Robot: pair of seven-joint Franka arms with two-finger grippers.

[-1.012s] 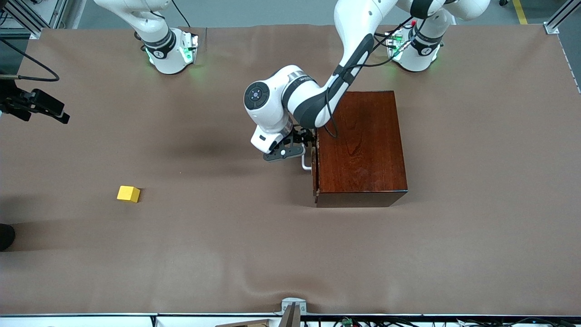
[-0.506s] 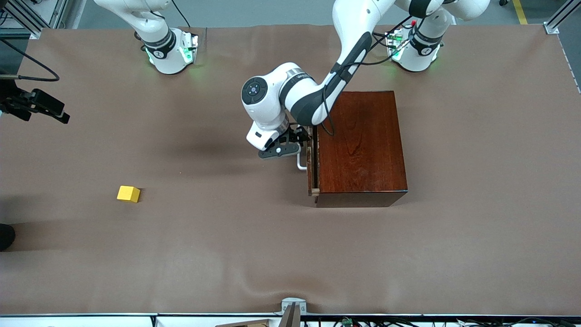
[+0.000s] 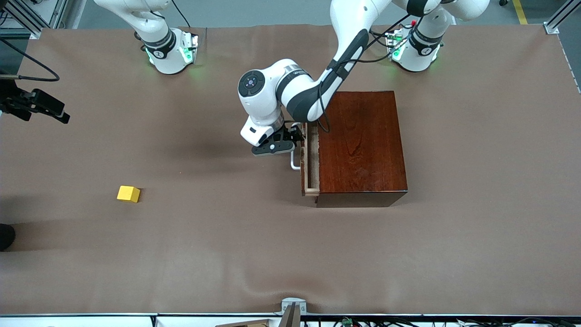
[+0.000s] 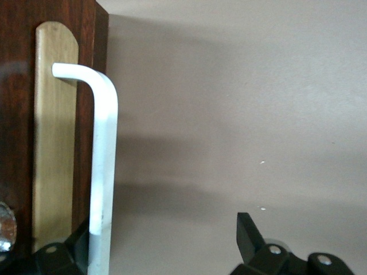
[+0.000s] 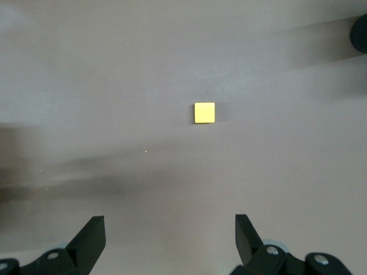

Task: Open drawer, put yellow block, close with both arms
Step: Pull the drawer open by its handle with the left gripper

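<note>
The left arm [image 3: 345, 50] reaches from its green-lit base down and across the table, its wrist bent low so that the left tool [image 3: 297, 144] sits at the white bar handle [image 4: 103, 172]. Its fingers [image 4: 252, 240] stand spread, with the bar passing beside one of them. The right arm [image 3: 150, 22] waits raised near its base, and the right tool [image 5: 170, 240] hangs high over the table with its fingers wide apart, holding nothing.

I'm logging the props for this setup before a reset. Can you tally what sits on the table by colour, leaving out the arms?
Yellow: 1, the yellow block
Reddish-brown: 1, the wooden box with its drawer partly pulled out
White: 1, the bar handle on the drawer front
Total: 3
</note>
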